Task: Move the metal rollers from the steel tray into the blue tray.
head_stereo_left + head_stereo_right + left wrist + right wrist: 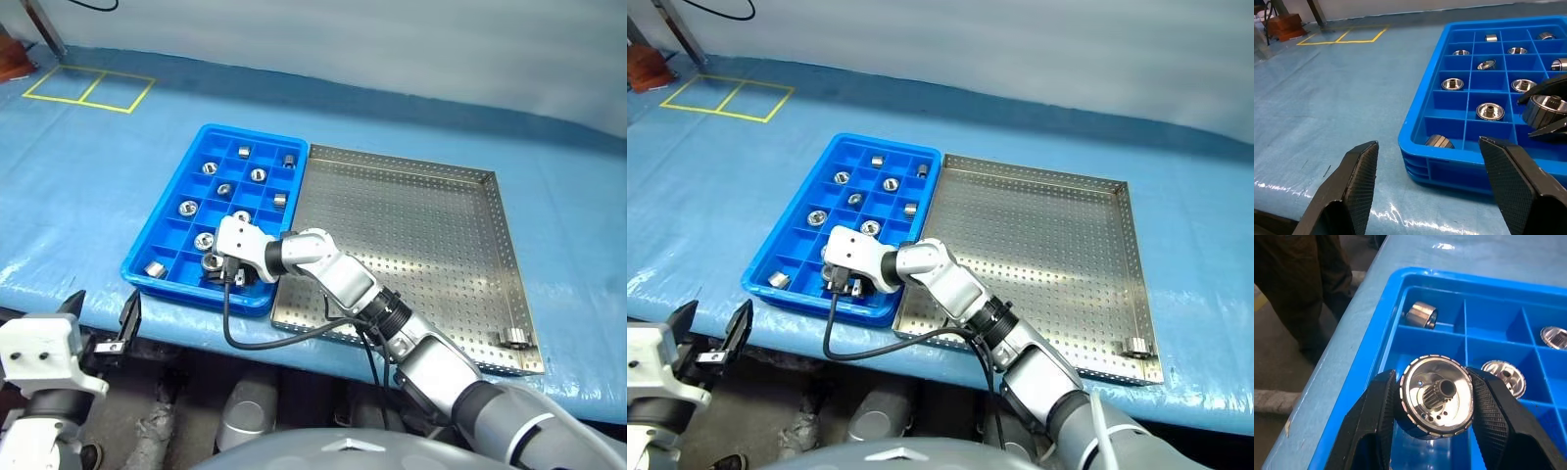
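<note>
Right gripper (1432, 404) clamped on a shiny silver metal roller (1436, 396), axis roughly upright, directly above a near-row compartment of the bright blue plastic tray (157, 217); left gripper (1432, 188) wide open, empty.

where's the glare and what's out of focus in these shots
Right wrist view: bright reflections on the roller held by the right pincer; the floor beyond is soft. Left wrist view: glare streaks on the tablecloth edge. Left eye view: steel tray unevenly lit.

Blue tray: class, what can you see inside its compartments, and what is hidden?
The blue tray holds about ten metal rollers, mostly one per compartment. The right gripper holds another roller over the near row, hiding the compartment floor beneath it.
</note>
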{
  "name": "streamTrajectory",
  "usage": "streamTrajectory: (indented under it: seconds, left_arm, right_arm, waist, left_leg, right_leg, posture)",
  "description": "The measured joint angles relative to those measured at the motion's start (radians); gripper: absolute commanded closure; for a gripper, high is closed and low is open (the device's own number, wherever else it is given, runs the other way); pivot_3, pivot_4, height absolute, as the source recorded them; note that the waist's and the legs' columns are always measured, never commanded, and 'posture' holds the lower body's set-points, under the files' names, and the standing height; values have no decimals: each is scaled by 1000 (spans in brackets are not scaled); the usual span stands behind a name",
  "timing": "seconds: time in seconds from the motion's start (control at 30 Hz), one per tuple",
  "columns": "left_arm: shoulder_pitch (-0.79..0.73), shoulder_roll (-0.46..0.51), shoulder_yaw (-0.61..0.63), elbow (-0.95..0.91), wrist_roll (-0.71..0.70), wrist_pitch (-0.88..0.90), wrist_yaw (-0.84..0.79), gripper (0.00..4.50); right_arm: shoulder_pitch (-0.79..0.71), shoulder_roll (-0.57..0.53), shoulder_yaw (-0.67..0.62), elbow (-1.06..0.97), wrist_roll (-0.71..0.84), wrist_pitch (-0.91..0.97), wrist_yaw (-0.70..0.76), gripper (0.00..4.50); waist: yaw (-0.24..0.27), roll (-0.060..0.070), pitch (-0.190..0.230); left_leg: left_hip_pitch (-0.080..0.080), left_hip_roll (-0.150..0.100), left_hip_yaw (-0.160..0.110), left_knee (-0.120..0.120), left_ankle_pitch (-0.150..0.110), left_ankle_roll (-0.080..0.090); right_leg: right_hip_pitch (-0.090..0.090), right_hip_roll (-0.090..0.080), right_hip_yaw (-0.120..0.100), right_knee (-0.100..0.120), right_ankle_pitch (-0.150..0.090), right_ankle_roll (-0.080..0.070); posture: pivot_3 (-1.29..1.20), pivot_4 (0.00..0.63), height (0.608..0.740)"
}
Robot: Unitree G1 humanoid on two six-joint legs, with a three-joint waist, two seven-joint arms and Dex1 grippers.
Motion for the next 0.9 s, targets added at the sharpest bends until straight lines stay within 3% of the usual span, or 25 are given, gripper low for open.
streamTrajectory:
  seconds: [0.2, 0.33, 0.7, 0.9]
  left_arm:
    - [-23, 15, 4, 0, -5, 24, 0, 911]
    - [-35, 19, 4, 0, -6, 31, 0, 911]
    - [-90, 38, -15, 0, -5, 61, -6, 911]
    - [-295, 112, -167, 30, -5, 121, -23, 911]
  right_arm:
    - [11, -1, 1, -13, 0, 33, 21, 2652]
    - [15, -1, 0, -26, 0, 37, 21, 1411]
    - [15, -1, -53, -118, -3, 30, -39, 1411]
    - [43, -119, -146, -240, -30, 79, -118, 1411]
  waist:
    - [-19, 1, 0]
    - [-30, 1, 1]
    - [-40, 2, 1]
    - [-42, 1, 0]
  left_leg:
    - [0, 1, -1, 0, 0, -1]
    - [0, 1, -2, 0, 1, -1]
    - [0, 1, -4, 0, 1, -2]
    - [0, -2, -7, 1, 2, -3]
  right_leg:
    - [0, 1, -1, 1, 0, -1]
    - [1, 0, -1, 0, 0, -1]
    - [1, 0, -2, 1, 0, -1]
    - [3, -1, -4, 1, 1, -3]
  posture:
    - [395, 150, 740]
    - [393, 150, 740]
    - [341, 150, 740]
    - [208, 150, 740]
